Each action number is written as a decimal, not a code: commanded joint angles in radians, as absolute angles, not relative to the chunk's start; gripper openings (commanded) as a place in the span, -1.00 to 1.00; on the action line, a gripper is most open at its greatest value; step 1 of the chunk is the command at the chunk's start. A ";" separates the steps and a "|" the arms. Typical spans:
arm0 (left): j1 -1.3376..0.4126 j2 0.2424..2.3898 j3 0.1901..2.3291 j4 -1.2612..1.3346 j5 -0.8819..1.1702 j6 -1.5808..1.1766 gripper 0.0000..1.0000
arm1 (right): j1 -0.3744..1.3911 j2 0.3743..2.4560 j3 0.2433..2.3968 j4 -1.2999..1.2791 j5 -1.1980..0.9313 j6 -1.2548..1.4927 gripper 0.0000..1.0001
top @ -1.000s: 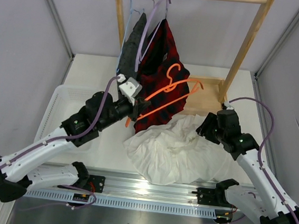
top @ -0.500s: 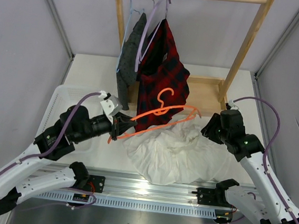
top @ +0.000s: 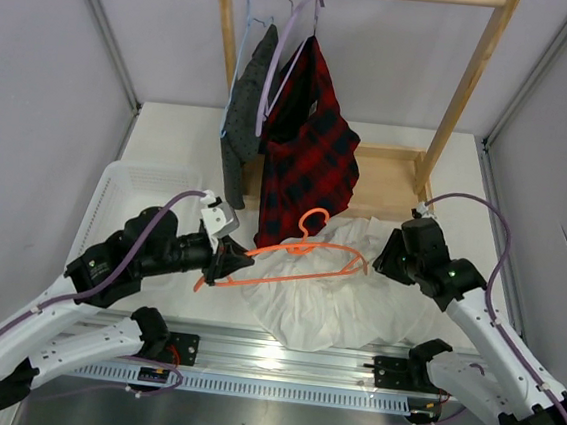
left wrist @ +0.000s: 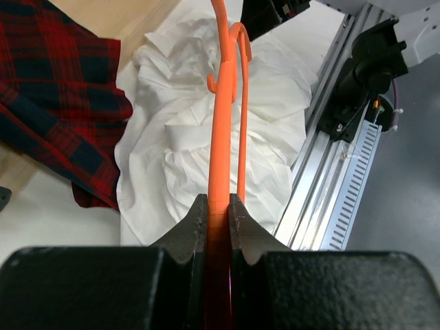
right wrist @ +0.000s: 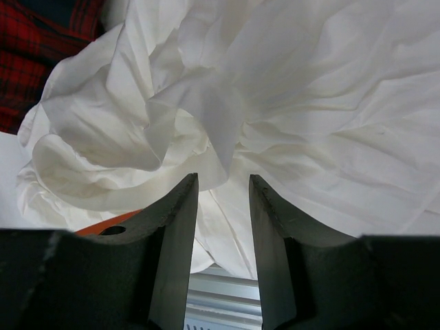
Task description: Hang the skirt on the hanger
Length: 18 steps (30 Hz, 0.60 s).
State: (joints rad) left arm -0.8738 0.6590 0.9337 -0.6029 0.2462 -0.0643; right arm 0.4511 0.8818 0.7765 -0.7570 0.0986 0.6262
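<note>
The white crinkly skirt [top: 331, 297] lies crumpled on the table in front of the rack. My left gripper [top: 227, 260] is shut on one end of the orange hanger [top: 303, 267] and holds it roughly level just above the skirt's far part, hook [top: 311, 221] up. In the left wrist view the jaws clamp the hanger's bar [left wrist: 218, 172], with the skirt [left wrist: 179, 137] beneath. My right gripper [top: 385, 257] is open at the skirt's right edge. In the right wrist view its fingertips [right wrist: 188, 189] sit against a fold of the skirt [right wrist: 309, 103], and a bit of the hanger [right wrist: 113, 221] shows at left.
A wooden rack [top: 466, 89] stands at the back. The red-and-black plaid garment [top: 309, 155] hangs on a lavender hanger [top: 284, 52], next to a dark grey garment [top: 239, 128]. A white basket [top: 115, 191] is at the left. A metal rail [top: 289, 359] runs along the near edge.
My left arm drew back and lowered, carrying the orange hanger from in front of the plaid garment down over the skirt. My right gripper shifted slightly left and down onto the skirt's edge.
</note>
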 commanded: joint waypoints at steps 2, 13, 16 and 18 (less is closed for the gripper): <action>-0.868 0.675 0.916 -0.571 0.261 -0.098 -1.00 | 0.471 0.903 0.759 -0.687 0.132 0.652 -0.18; -0.870 0.709 0.884 -0.457 0.164 -0.140 -1.00 | 0.471 1.006 0.758 -0.598 0.163 0.641 -0.37; -0.870 0.722 0.871 -0.436 0.155 -0.144 -1.00 | 0.471 1.020 0.768 -0.595 0.166 0.635 -0.56; -0.870 0.729 0.859 -0.423 0.156 -0.150 -1.00 | 0.472 1.020 0.779 -0.612 0.172 0.629 -0.83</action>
State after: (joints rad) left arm -0.8738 0.7212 0.8753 -0.5091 0.1768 -0.1226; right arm 0.4683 1.0210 0.7555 -0.6361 0.1413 0.6331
